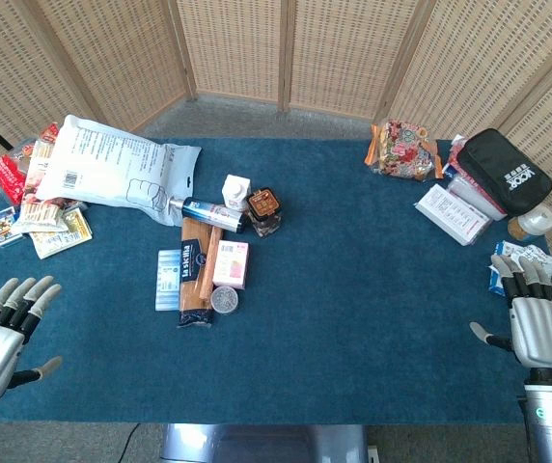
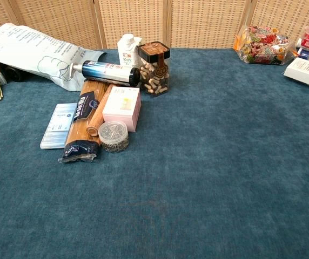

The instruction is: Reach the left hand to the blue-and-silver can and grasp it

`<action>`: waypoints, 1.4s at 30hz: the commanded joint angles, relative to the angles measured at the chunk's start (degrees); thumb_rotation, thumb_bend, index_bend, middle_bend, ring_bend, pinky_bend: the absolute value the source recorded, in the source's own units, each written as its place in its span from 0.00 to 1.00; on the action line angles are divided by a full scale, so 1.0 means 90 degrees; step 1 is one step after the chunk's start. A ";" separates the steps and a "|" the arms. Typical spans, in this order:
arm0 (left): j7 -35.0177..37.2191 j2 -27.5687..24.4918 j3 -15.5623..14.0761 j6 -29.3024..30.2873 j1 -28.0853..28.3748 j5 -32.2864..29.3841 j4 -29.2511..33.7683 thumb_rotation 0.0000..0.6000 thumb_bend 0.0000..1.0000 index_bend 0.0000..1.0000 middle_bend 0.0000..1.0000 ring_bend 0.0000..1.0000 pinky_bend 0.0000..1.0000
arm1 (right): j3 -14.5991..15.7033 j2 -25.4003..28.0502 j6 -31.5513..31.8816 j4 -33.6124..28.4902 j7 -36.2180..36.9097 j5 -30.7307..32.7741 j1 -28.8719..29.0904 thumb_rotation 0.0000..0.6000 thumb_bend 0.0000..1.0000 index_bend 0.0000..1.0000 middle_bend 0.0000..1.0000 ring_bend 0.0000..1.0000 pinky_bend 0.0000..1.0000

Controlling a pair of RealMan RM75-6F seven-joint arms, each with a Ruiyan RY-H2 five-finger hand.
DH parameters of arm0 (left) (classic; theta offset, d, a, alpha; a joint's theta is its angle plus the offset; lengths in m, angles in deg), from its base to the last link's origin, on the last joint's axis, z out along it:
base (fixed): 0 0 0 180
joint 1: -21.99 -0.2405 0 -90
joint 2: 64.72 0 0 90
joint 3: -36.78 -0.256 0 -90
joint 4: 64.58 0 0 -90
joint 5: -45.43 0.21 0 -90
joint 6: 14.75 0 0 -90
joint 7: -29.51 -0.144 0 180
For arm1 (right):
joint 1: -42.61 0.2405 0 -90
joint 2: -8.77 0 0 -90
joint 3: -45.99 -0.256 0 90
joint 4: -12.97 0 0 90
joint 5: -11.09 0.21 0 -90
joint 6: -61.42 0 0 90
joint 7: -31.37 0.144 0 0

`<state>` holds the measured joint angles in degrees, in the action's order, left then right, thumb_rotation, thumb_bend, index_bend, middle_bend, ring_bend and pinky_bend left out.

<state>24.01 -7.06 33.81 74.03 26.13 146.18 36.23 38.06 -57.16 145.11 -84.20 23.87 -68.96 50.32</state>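
Note:
The blue-and-silver can (image 1: 207, 213) lies on its side in the cluster of goods left of the table's middle; the chest view shows the can (image 2: 106, 72) across the top of a spaghetti pack. My left hand (image 1: 1, 335) hovers at the near left corner of the table, far from the can, fingers spread and holding nothing. My right hand (image 1: 529, 316) rests at the near right edge, fingers apart and empty. Neither hand shows in the chest view.
Around the can are a spaghetti pack (image 2: 84, 118), a pink box (image 2: 122, 107), a jar, a small white carton (image 2: 126, 48), a round tin (image 2: 113, 135) and a blue packet (image 2: 57, 125). A large white bag (image 1: 112, 169) lies at the back left; packets and a black pouch (image 1: 503, 169) crowd the right.

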 commanded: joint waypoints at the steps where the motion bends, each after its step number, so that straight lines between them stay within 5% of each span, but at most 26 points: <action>1: -0.0002 0.0005 -0.0006 -0.0009 0.0001 -0.0002 -0.0001 1.00 0.01 0.01 0.00 0.00 0.00 | 0.0004 0.0003 -0.0004 0.0000 0.0013 -0.0002 0.0000 1.00 0.00 0.00 0.00 0.00 0.00; 9: 0.0178 0.0099 0.0222 -0.0365 0.0288 -0.0313 -0.0113 1.00 0.01 0.01 0.00 0.00 0.00 | 0.0017 0.0032 -0.0020 -0.0059 0.0128 -0.0025 -0.0004 1.00 0.00 0.00 0.00 0.00 0.00; 17: 0.0503 0.0415 0.1013 -0.2017 0.1550 -0.1361 -0.0836 1.00 0.01 0.04 0.00 0.00 0.00 | 0.0040 0.0069 -0.0064 -0.0118 0.0242 -0.0084 0.0014 1.00 0.00 0.00 0.00 0.00 0.00; 27: 0.0002 0.1491 0.1740 -0.3960 0.3190 -0.2583 -0.2073 1.00 0.01 0.05 0.00 0.00 0.00 | 0.0039 0.0113 -0.0110 -0.0111 0.0410 -0.0077 0.0022 1.00 0.00 0.00 0.00 0.00 0.00; 42: -0.1112 0.3234 0.2196 -0.5264 0.4885 -0.4149 -0.3855 1.00 0.01 0.06 0.00 0.00 0.00 | 0.0022 0.0180 -0.0234 -0.0045 0.0770 -0.0016 0.0049 1.00 0.00 0.00 0.00 0.00 0.00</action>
<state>15.53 19.72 52.78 28.18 68.01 111.16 4.18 38.28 -55.60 143.11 -84.68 30.61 -69.15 50.73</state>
